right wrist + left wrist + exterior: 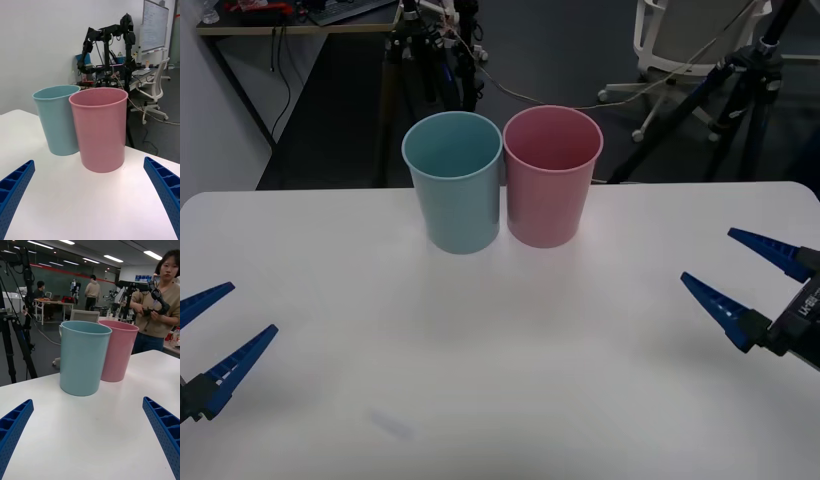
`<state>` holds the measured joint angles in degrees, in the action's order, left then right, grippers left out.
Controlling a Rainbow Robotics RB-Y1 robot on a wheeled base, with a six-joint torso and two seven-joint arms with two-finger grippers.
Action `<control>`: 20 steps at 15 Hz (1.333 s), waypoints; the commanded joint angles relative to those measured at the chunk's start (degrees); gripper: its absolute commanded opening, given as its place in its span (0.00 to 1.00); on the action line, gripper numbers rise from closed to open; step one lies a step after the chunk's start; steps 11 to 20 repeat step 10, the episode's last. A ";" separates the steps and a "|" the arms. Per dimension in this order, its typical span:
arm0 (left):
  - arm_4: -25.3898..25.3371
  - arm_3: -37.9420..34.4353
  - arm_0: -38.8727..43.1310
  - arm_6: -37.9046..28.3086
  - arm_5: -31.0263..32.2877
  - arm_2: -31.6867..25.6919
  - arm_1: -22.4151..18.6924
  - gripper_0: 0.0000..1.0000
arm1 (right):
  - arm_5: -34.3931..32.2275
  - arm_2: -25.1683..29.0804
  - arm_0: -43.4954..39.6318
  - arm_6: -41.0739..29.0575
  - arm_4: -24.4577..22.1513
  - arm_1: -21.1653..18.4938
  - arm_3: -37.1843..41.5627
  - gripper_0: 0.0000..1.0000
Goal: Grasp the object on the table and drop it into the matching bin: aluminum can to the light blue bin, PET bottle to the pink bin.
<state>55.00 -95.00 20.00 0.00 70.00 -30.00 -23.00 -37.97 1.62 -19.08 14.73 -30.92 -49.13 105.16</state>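
Note:
The light blue bin and the pink bin stand upright, side by side and touching, at the far middle of the white table. Their insides are hidden from me. The PET bottle and the aluminum can are out of view. My left gripper hovers open over the table's near left, with nothing between its blue fingers. My right gripper is open at the right, also holding nothing. The right wrist view faces the pink bin with the light blue bin beside it. The left wrist view faces the light blue bin.
A faint grey smudge marks the tabletop near the front left. Tripods and an office chair stand on the dark floor beyond the table's far edge. A person stands behind the table, away from the bins.

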 commanded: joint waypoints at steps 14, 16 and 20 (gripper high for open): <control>0.00 0.00 0.00 0.00 0.00 0.00 0.00 1.00 | -4.57 2.07 -1.66 -1.98 -5.02 2.46 -0.92 1.00; 0.00 0.00 0.00 0.00 0.00 0.00 0.00 1.00 | -4.57 2.07 -1.66 -1.98 -5.02 2.46 -0.92 1.00; 0.00 0.00 0.00 0.00 0.00 0.00 0.00 1.00 | -4.57 2.07 -1.66 -1.98 -5.02 2.46 -0.92 1.00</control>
